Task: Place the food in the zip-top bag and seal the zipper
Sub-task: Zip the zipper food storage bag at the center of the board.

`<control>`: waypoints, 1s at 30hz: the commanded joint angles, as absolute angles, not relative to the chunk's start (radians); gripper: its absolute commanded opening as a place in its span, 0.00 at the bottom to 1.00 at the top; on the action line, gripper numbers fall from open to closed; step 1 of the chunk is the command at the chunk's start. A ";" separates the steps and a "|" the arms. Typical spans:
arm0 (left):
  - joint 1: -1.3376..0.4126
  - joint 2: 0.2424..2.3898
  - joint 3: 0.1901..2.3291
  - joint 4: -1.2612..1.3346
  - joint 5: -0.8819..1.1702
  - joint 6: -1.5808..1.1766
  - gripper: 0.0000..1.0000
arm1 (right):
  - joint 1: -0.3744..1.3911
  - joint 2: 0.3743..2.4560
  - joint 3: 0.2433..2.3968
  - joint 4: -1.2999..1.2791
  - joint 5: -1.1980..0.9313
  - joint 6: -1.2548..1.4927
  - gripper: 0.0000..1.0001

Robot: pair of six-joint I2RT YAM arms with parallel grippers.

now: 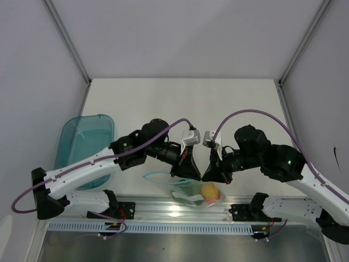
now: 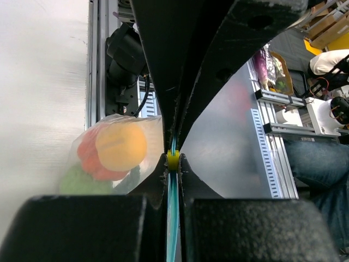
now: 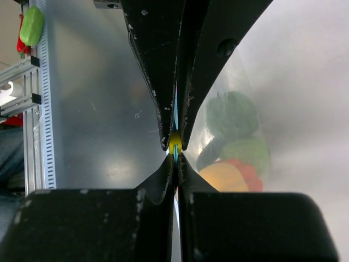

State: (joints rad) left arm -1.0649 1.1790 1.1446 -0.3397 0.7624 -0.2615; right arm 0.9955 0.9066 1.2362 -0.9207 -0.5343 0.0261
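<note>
The zip-top bag hangs above the near table edge between the two arms, clear and crinkled. The food shows through it: an orange round fruit, a red piece and green pieces. My left gripper is shut on the light blue zipper at the bag's mouth. My right gripper is shut on the same strip, tip to tip with the left one. A small yellow slider sits between the two sets of fingertips.
A teal translucent tray stands at the left of the table, behind the left arm. An aluminium rail with both arm bases runs along the near edge, right under the bag. Enclosure walls stand on both sides.
</note>
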 commanded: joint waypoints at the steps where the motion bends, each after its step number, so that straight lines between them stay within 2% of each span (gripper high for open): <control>1: -1.069 1.178 1.169 -0.296 0.776 -0.264 0.01 | 0.993 0.887 1.227 -0.850 -0.577 0.043 0.00; 5: -1.068 1.167 1.151 -0.298 0.755 -0.265 0.01 | 0.993 0.845 1.201 -0.798 -0.548 0.084 0.00; 10: -1.063 1.144 1.111 -0.295 0.697 -0.273 0.01 | 0.993 0.724 1.105 -0.689 -0.307 0.161 0.00; 17: -1.062 1.086 1.032 -0.328 0.560 -0.250 0.01 | 0.988 0.572 1.040 -0.635 -0.097 0.241 0.00; 30: -1.034 0.914 0.933 -0.498 0.439 -0.225 0.01 | 0.986 0.537 1.060 -0.704 0.003 0.245 0.00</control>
State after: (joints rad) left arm -1.0443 0.9695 0.9573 -0.3695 0.4877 -0.2424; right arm 0.9943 0.5617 1.0248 -0.7444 -0.0853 0.2363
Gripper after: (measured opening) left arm 0.026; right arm 0.007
